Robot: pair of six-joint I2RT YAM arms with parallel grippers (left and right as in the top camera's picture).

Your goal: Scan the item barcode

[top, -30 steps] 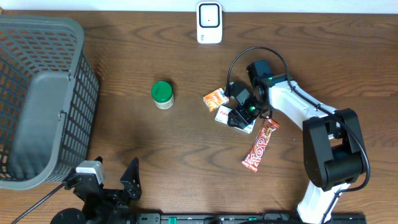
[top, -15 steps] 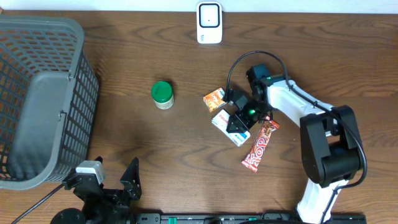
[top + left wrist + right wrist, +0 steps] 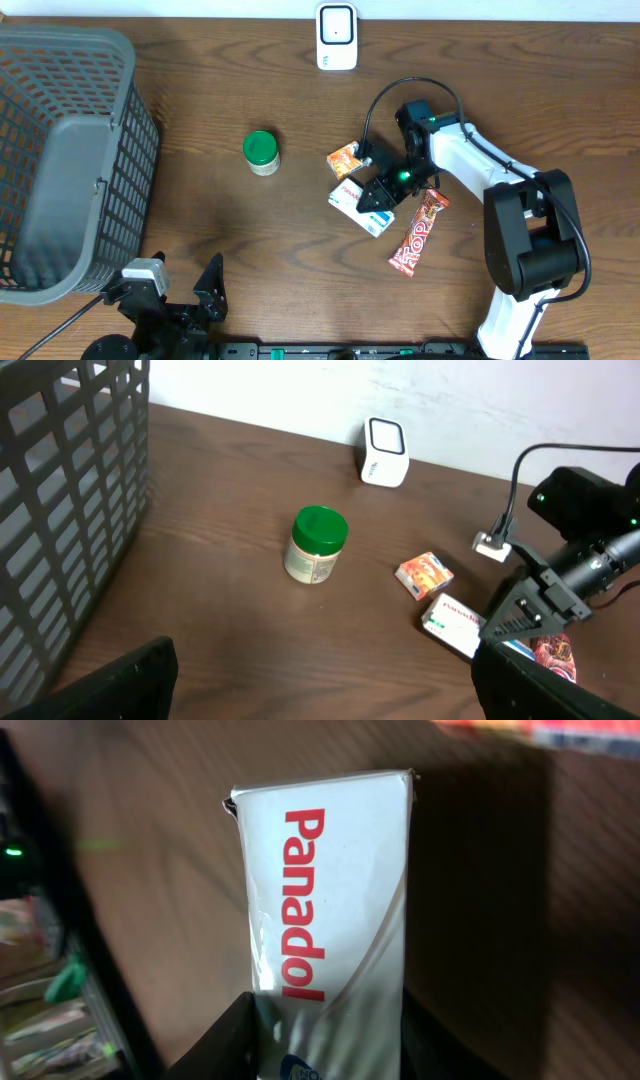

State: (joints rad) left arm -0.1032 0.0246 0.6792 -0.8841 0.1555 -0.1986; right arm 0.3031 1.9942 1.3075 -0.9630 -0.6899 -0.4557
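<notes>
**Right gripper clamps the Panadol box near the table's middle**

The right wrist view fills with a white cardboard carton, the Panadol box, with "Panadol" printed in red along its length. One top corner of the carton is slightly crumpled. Its near end runs down between the dark fingers of the right gripper, which close on both long sides and grasp it. A patch of blue print shows at the bottom edge, too cropped to read. Whether the box is resting on the wood or held just off it cannot be told.

From overhead, the Panadol box lies right of centre on the dark, grained wooden table. A small orange packet sits just beside its upper left. A long red candy bar with large white lettering, too small to read for sure, lies just to its lower right. A black cable loops above the right arm.

The white barcode scanner stands upright at the far edge, well apart from the box. A small jar with a green lid and a pale label stands alone to the left. A grey plastic lattice basket takes the left end.

The left gripper hangs at the near edge with its jaws spread wide, holding nothing.
</notes>
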